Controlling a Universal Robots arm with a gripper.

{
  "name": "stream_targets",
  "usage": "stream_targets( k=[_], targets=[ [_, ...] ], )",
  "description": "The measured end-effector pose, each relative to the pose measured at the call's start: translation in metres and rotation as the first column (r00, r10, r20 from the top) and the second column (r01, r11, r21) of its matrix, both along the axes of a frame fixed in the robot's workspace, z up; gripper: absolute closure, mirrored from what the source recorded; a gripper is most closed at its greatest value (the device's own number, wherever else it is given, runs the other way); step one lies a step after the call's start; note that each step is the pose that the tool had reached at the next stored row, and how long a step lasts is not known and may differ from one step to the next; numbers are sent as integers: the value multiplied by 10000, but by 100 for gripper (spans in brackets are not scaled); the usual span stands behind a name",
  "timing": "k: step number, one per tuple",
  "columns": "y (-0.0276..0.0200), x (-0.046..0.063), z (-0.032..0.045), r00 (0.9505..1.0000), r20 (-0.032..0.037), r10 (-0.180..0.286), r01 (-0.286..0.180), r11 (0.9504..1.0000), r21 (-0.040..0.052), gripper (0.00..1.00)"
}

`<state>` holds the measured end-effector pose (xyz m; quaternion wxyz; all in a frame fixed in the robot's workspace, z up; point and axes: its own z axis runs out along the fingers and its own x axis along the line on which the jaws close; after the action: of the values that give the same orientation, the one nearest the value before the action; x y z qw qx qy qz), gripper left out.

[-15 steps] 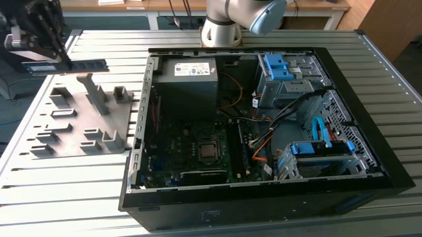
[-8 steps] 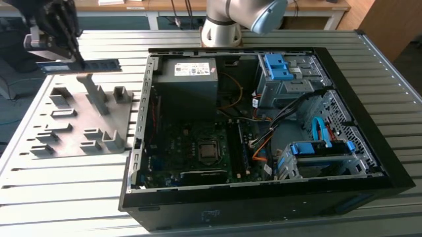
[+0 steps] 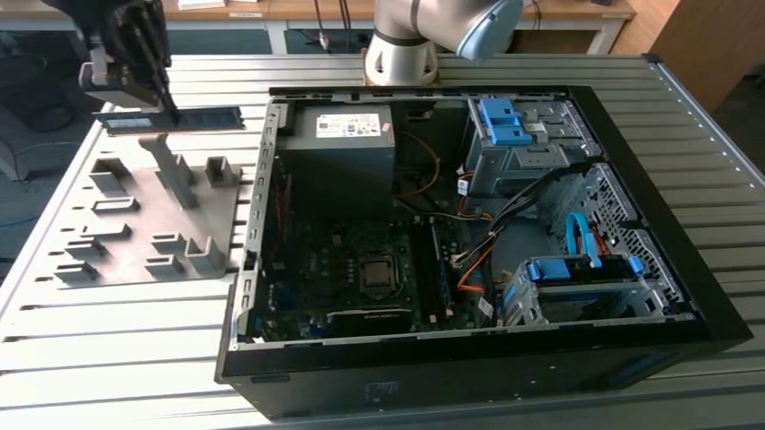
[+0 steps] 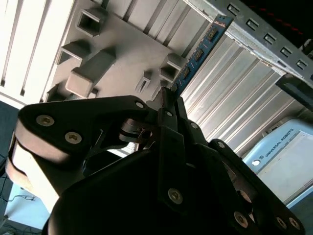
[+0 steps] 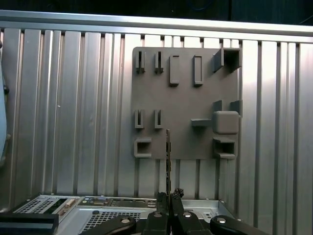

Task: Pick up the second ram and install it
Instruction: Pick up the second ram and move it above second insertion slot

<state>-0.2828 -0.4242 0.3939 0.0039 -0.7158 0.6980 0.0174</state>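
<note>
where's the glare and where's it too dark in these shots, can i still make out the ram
Exterior view: table slats bright, the case interior in shadow. Second wrist view: slats beside the fixture plate wash out to white, the pincer is a near-black mass, but the blue second ram it grips is well lit. First wrist view: even light, the ram a thin edge-on line.

On the desk (image 3: 669, 116), the fixture plate (image 3: 129, 222) lies to the exterior view's left of the computer case (image 3: 478, 376), with the second ram (image 3: 203, 116) held in the pincer well above the table.
</note>
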Motion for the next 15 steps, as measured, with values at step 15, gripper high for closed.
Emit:
stream_targets(
  k=[15],
  targets=[
    [0, 426, -1, 10000, -3, 0, 0, 10000, -1, 86]
  ],
)
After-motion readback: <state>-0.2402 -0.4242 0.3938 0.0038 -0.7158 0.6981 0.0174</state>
